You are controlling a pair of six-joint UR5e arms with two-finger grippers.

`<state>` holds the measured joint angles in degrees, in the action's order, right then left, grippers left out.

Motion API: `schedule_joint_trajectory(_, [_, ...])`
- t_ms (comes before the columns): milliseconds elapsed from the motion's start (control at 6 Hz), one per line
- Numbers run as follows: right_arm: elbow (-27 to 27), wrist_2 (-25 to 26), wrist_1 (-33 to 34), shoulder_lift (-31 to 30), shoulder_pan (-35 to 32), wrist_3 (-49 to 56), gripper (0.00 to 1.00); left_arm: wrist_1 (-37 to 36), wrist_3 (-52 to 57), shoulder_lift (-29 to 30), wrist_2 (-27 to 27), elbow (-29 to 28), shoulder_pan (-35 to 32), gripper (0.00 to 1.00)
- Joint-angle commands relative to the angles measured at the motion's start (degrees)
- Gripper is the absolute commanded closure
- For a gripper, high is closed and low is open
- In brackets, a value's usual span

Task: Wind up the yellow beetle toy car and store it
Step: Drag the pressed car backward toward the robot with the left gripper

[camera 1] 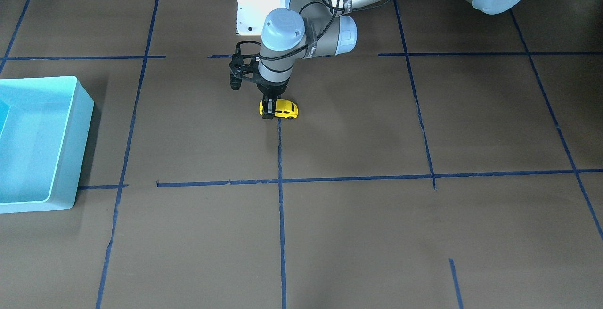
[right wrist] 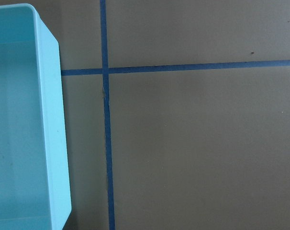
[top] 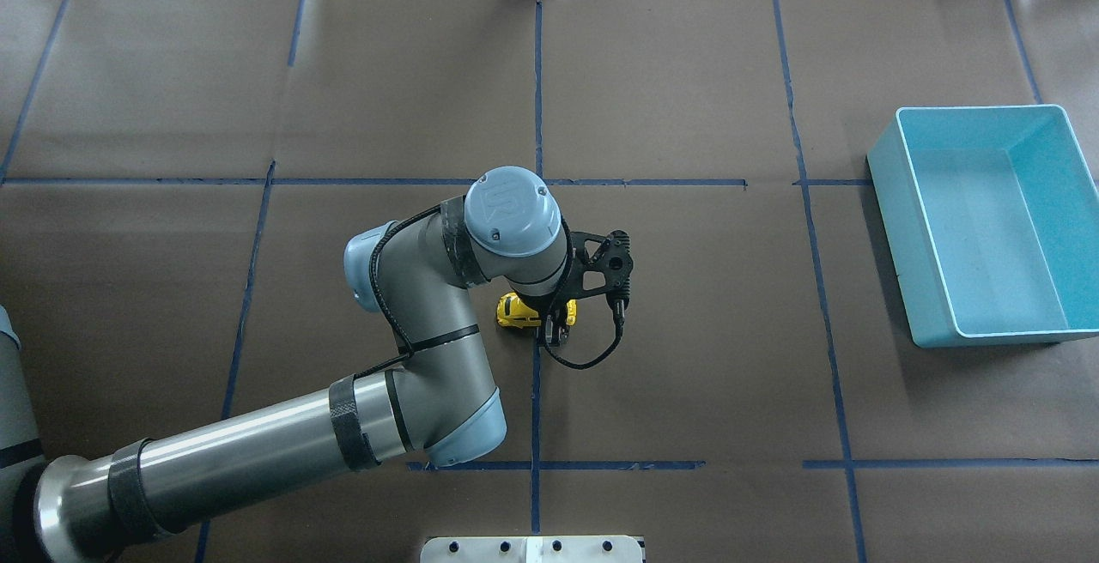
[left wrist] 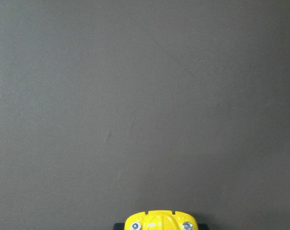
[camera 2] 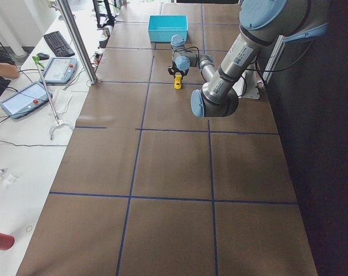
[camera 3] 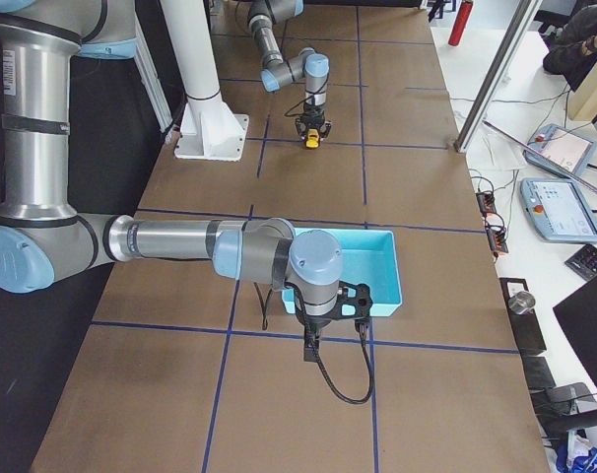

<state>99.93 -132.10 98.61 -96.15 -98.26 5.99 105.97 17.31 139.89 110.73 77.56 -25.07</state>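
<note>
1. Car (camera 1: 285, 109): the yellow body sits low near the middle of the desk (camera 1: 377, 233), across a strip of blue tape (camera 1: 280, 158). It appears to rest on the brown surface. Its long axis runs along the desk, from the robot's left to its right.
2. Left hand (camera 1: 268, 109): it points straight down and its fingers are clamped on one end of the car, the end nearer the bin (camera 1: 61, 196). The rest of the body projects free toward the robot's left.
3. Left wrist view: the car (left wrist: 159, 221) shows as a yellow edge at the bottom centre, with dark finger parts on either side. Bare desk fills the remainder.
4. Left arm (top: 412, 357): it enters from the lower left of the overhead view and bends over the car (top: 513, 310), hiding part of it. The left hand (top: 554, 327) shows just below the wrist.
5. Bin (top: 906, 228): a light blue open box stands at the robot's right end of the desk, well apart from the car.
6. Right hand (camera 3: 310, 347): it hangs over the desk just beside the bin (camera 3: 395, 271). Only the right-end view shows it, so I cannot tell whether its fingers are apart or together.
7. Right wrist view: the bin (right wrist: 51, 120) wall runs down the left side, next to a crossing of two tape strips.
</note>
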Motion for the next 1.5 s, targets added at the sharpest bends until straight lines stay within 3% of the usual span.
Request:
schedule_joint_trajectory(0, [-0.08,0.00,0.00,0.00,0.09,0.07,0.00,3.08,-0.08,-2.67,1.33,0.75,-0.33,0.81])
schedule_joint_trajectory(1333, [-0.08,-0.09,0.00,-0.18,0.00,0.34,0.00,12.76,-0.08,-17.88,4.14,10.77,-3.14,0.80])
